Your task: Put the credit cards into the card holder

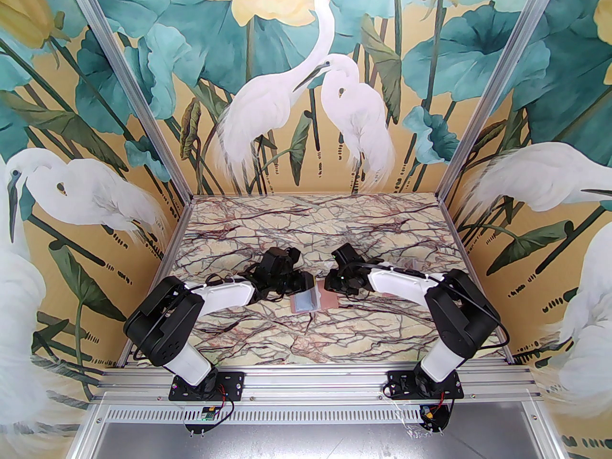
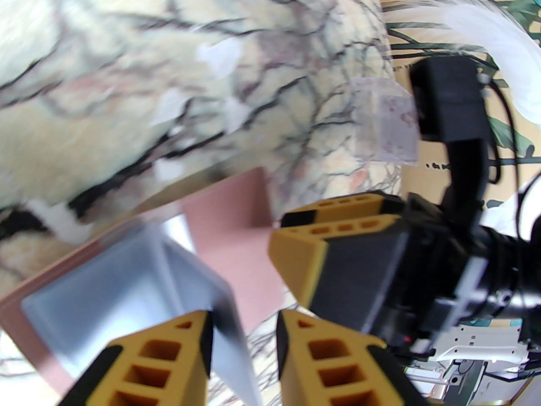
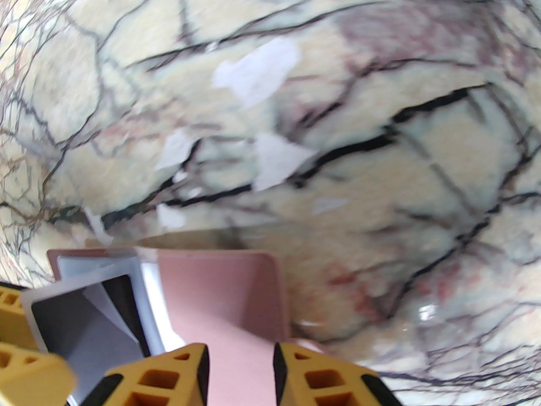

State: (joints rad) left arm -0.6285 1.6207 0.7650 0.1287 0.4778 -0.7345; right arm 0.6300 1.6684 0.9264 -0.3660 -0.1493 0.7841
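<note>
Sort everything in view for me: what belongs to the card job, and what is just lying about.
Belongs to the job:
- the open pink card holder
- the see-through credit cards, beside the right arm
- the left gripper and right gripper, both at the holder

Just there:
- white patches on the marble table
- the heron-painted walls

The right gripper [image 3: 239, 353], jaws parted, straddles the open pink card holder [image 3: 219, 294] on the marble table [image 3: 380, 163].
</note>
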